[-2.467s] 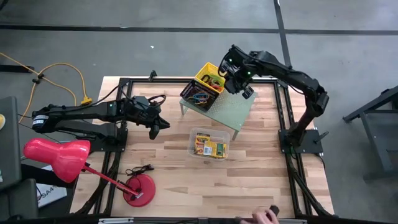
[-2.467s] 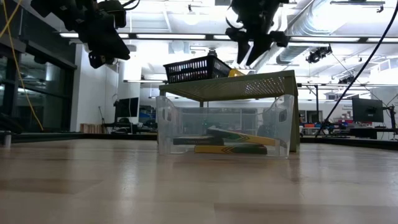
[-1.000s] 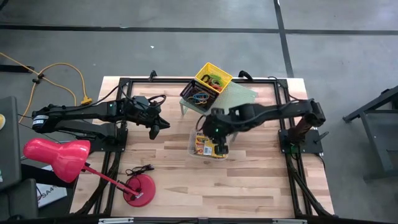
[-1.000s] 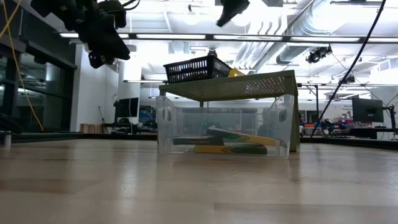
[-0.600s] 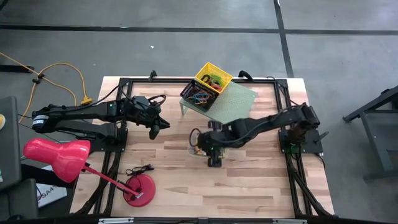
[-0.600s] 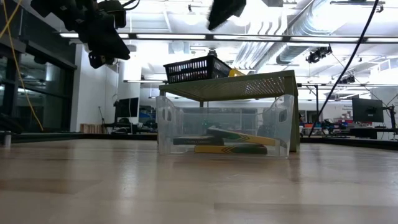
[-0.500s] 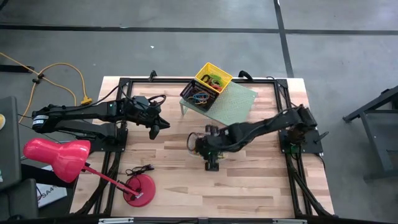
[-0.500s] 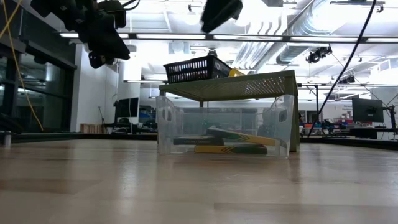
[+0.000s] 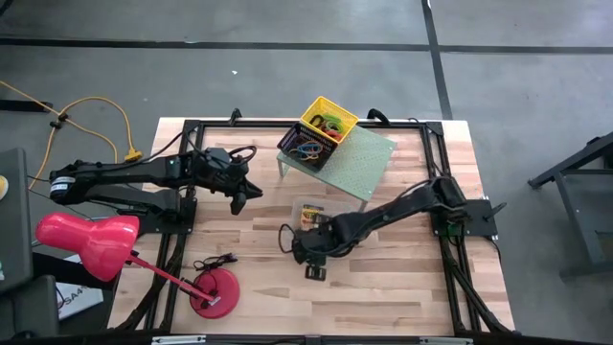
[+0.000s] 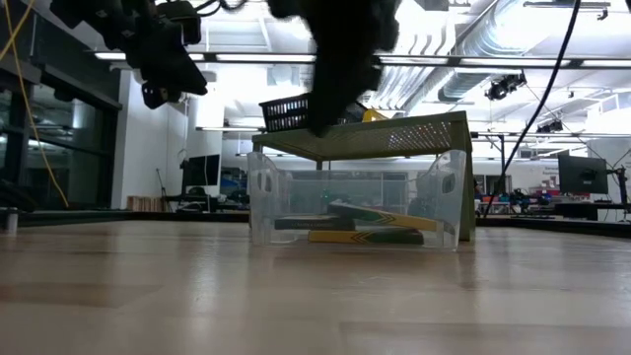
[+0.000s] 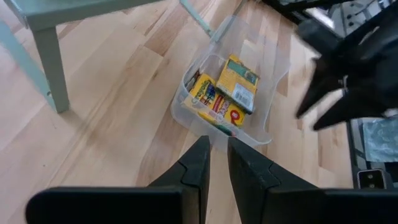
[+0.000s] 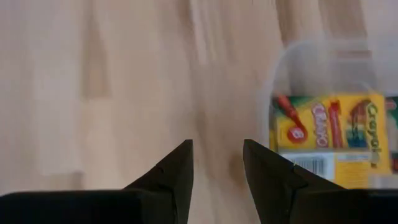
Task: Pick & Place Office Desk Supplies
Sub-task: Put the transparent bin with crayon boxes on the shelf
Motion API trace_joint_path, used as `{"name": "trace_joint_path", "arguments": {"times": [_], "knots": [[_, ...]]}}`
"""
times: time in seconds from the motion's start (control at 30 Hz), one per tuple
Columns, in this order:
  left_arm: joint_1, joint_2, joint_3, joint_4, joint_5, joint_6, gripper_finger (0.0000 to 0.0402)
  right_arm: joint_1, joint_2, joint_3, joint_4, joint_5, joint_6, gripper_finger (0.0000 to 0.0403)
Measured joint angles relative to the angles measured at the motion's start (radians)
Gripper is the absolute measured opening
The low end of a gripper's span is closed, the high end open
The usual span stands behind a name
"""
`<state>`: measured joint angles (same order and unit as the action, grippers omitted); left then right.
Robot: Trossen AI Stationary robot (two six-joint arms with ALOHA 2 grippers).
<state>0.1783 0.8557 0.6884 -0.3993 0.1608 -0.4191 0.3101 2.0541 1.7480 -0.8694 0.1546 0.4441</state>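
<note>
Right gripper (image 9: 308, 261) has swung off the shelf (image 9: 359, 161), now low w/ fingers apart, empty, just beside clear tub (image 9: 305, 210) of card boxes (image 11: 219, 93); left gripper (image 9: 239, 200) narrow, well apart.

Yellow basket (image 9: 329, 119) and black mesh tray (image 9: 306, 147) on the pale green perforated shelf (image 9: 359, 165); green-and-yellow card boxes (image 11: 222, 96) in the clear tub (image 11: 267, 74); pink-red lamp (image 9: 88, 239); pale wood-grain bench (image 9: 259, 287); tray contents apparently multicoloured.
</note>
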Motion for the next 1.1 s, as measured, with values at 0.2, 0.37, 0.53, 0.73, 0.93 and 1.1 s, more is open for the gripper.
{"name": "trace_joint_path", "arguments": {"times": [0.2, 0.37, 0.53, 0.73, 0.93, 1.1], "knots": [[0.000, 0.016, 0.001, 0.021, 0.000, 0.000, 0.0052, -0.003, 0.038, -0.002, -0.031, 0.001, 0.035, 0.0128], [0.000, 0.028, 0.001, 0.039, -0.001, 0.000, 0.0052, -0.004, 0.051, -0.001, -0.050, 0.027, 0.050, 0.0128], [0.000, 0.034, 0.000, 0.047, -0.001, 0.000, 0.0052, -0.005, 0.051, -0.001, -0.046, 0.053, 0.050, 0.0128], [0.000, 0.035, 0.000, 0.049, -0.001, 0.000, 0.0052, -0.006, 0.049, -0.023, -0.028, 0.055, 0.050, 0.0128], [0.000, 0.035, 0.000, 0.049, -0.001, 0.000, 0.0052, -0.005, 0.050, -0.079, 0.016, 0.045, 0.076, 0.0128], [0.000, 0.035, 0.000, 0.049, -0.001, 0.000, 0.0052, -0.005, 0.050, -0.110, 0.053, 0.029, 0.083, 0.0128]]}}
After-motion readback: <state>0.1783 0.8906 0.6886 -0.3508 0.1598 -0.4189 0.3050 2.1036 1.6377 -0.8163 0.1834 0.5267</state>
